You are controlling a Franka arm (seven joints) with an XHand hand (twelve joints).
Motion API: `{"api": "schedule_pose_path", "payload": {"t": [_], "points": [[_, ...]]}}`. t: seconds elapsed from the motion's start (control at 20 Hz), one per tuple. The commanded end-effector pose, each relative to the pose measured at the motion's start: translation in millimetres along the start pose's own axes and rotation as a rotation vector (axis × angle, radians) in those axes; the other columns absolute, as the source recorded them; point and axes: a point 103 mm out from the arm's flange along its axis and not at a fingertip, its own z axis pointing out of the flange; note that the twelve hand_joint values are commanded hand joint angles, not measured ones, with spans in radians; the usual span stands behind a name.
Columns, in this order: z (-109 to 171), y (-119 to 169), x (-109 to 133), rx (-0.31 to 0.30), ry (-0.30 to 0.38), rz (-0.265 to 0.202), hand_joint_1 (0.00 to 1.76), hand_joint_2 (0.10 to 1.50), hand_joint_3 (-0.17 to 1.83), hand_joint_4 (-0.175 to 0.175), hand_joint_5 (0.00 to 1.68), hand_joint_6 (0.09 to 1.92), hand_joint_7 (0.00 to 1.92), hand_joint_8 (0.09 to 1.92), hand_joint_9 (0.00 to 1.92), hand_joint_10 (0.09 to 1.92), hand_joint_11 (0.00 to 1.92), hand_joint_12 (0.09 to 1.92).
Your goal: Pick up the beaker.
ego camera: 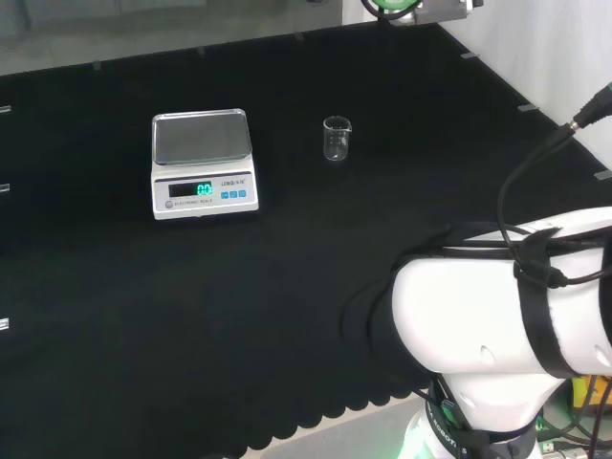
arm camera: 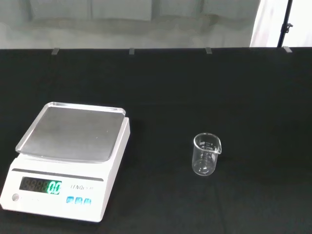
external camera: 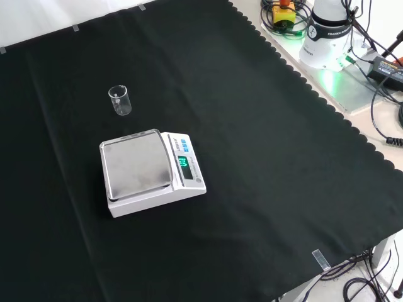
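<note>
A small clear glass beaker (ego camera: 337, 138) stands upright on the black cloth, to the right of the scale in the head view. In the front view the beaker (external camera: 120, 100) stands farther off than the scale, near the upper left. The wrist view looks at the beaker (arm camera: 206, 154) from some way off, and it appears empty. Nothing touches it.
A white electronic scale (ego camera: 202, 163) with a bare steel pan and a lit green display sits left of the beaker; it also shows as the scale (external camera: 148, 171) and the scale (arm camera: 69, 158). The arm's white link (ego camera: 507, 306) fills the head view's lower right. Cables and the arm's base (external camera: 327, 38) lie past the cloth's scalloped edge.
</note>
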Motion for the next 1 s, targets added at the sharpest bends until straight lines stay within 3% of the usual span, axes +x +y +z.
{"api": "schedule_pose_path", "payload": {"t": [0.05, 1.0], "points": [[11.2, 16.3, -9.7, -0.019, 0.015, 0.017, 0.41, 0.74, 0.39, 0.019, 0.18, 0.09, 0.00, 0.69, 0.09, 0.82, 0.12, 1.48], [91.4, 124.1, -82.3, 0.005, 0.100, 0.067, 0.43, 0.75, 0.37, 0.017, 0.20, 0.09, 0.01, 0.70, 0.09, 0.82, 0.12, 1.48]]}}
